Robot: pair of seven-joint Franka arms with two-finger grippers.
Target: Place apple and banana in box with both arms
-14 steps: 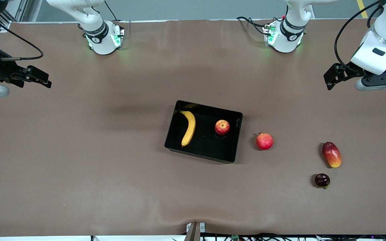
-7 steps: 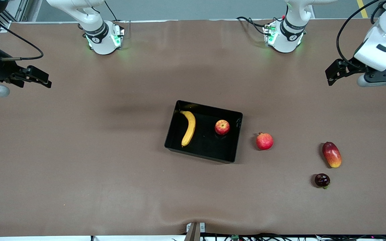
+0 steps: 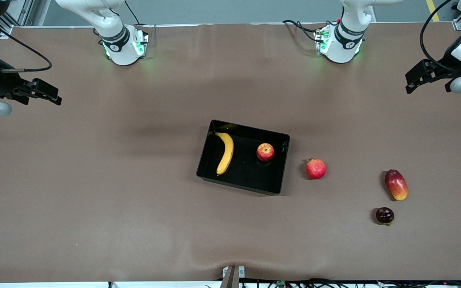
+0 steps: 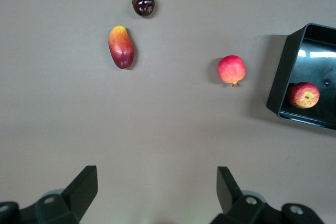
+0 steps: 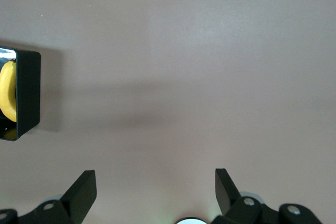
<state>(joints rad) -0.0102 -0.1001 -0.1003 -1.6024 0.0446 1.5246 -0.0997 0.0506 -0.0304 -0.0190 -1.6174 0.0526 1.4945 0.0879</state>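
Note:
The black box [image 3: 238,184] sits mid-table. In it lie the yellow banana [image 3: 225,153], toward the right arm's end, and the red apple [image 3: 265,152], toward the left arm's end. My left gripper [image 3: 411,82] hangs open and empty over bare table at the left arm's end. My right gripper [image 3: 56,96] hangs open and empty over bare table at the right arm's end. The left wrist view shows its gripper [image 4: 156,190] open, with the apple [image 4: 303,95] inside the box [image 4: 281,85]. In the right wrist view its gripper [image 5: 156,192] is open, and the banana [image 5: 6,92] shows in the box [image 5: 29,95].
A pomegranate [image 3: 315,169] lies on the brown table beside the box, toward the left arm's end. A red-yellow mango [image 3: 396,184] and a dark round fruit [image 3: 385,215] lie farther toward that end. The arm bases [image 3: 124,44] stand along the table's back edge.
My left gripper has drawn away from the box toward the left arm's end of the table and risen, still open. The right arm and the fruits have not moved.

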